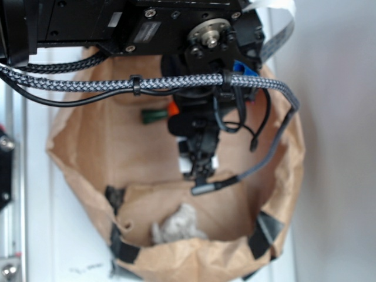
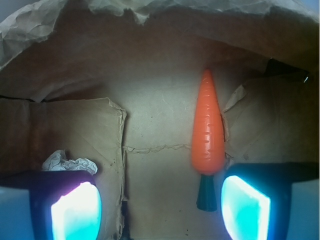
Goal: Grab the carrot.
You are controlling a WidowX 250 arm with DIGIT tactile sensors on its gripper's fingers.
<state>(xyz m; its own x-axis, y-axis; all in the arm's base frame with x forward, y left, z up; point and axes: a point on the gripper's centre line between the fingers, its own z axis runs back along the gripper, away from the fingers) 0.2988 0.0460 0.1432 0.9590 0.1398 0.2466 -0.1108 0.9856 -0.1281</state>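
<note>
**Q:** Where is the carrot (image 2: 207, 127) seen?

**A:** It is shown lying flat on the floor of a brown paper bag (image 1: 88, 147), point away from the wrist camera, green stem (image 2: 206, 192) toward it. In the exterior view only the stem and a sliver of orange are visible beside the arm (image 1: 205, 41); the rest is hidden by it.

**Q:** How are the fingers (image 2: 247, 207) held?

**A:** They are spread wide and nothing is gripped. The gripper (image 2: 160, 207) is poised inside the bag, above its floor. The carrot is seen just ahead of the right-hand finger in the wrist view, not centred in the gap.

**Q:** Why that pose?

**A:** The wide opening is judged to be kept so the carrot can be straddled across its width. A shift toward the carrot, then a descent, appears to be needed first.

**Q:** Anything else pictured?

**A:** A crumpled paper wad (image 2: 69, 162) is seen well apart from the carrot, near the other finger, and is best left alone. The bag's torn walls stand close around, so room is judged tight.
</note>
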